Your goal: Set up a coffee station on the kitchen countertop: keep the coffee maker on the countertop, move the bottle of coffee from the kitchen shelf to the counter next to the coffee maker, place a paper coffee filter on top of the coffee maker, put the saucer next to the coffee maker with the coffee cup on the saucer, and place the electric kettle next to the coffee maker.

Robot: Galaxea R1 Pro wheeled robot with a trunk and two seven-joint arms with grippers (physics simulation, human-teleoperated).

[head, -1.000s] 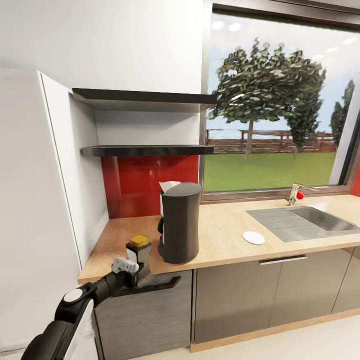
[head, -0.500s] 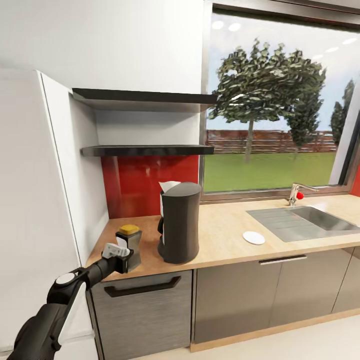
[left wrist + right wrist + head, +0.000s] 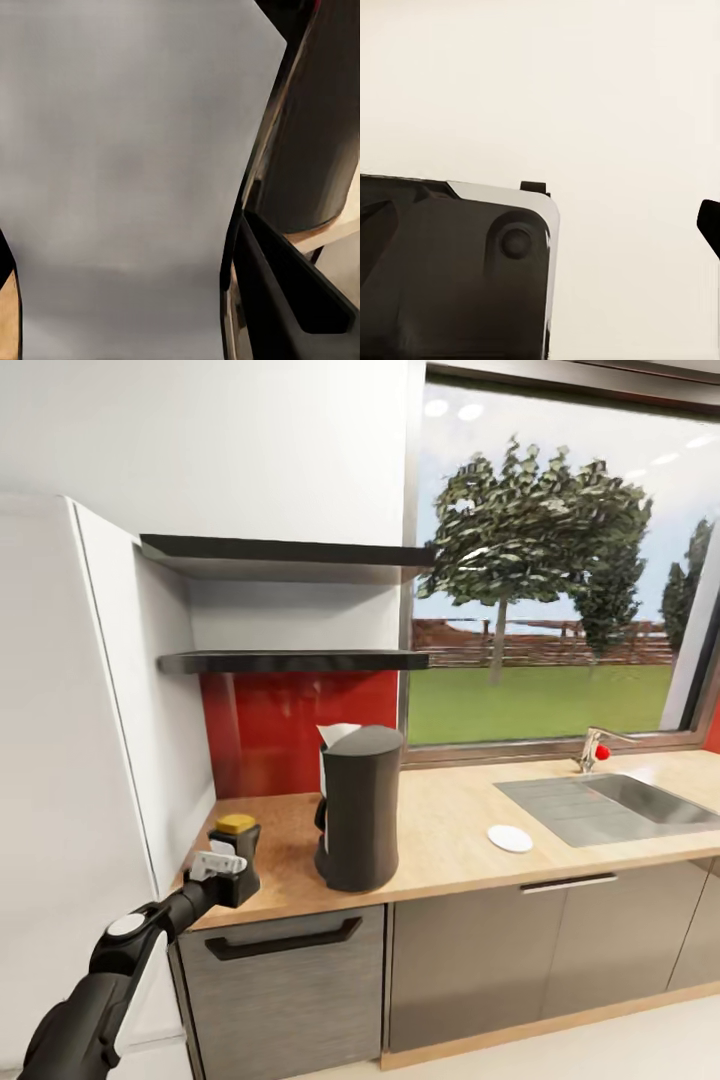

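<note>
The bottle of coffee (image 3: 240, 847), dark with a yellow lid, stands upright at the countertop's (image 3: 450, 840) front left corner, and my left gripper (image 3: 224, 868) is shut on it. Its grey side (image 3: 127, 172) looms close in the left wrist view, with one finger (image 3: 289, 300) beside it. The dark coffee maker (image 3: 359, 808) stands a short way to the right of the bottle, with a white paper filter (image 3: 334, 734) sticking out of its top. A white saucer (image 3: 510, 838) lies further right on the counter. My right gripper's one dark fingertip (image 3: 709, 223) shows far out at the picture's edge.
Two dark shelves (image 3: 290, 658) hang above the red backsplash. A white cabinet side (image 3: 160, 740) walls the counter's left end. The sink (image 3: 640, 798) and tap (image 3: 592, 748) are at the right under the window. A drawer handle (image 3: 285, 940) juts out below the counter. Cream floor (image 3: 585, 90) lies under my right arm.
My left arm carried the bottle left and away from the counter's front edge, lowering it onto the counter's left corner. The head view has shifted slightly.
</note>
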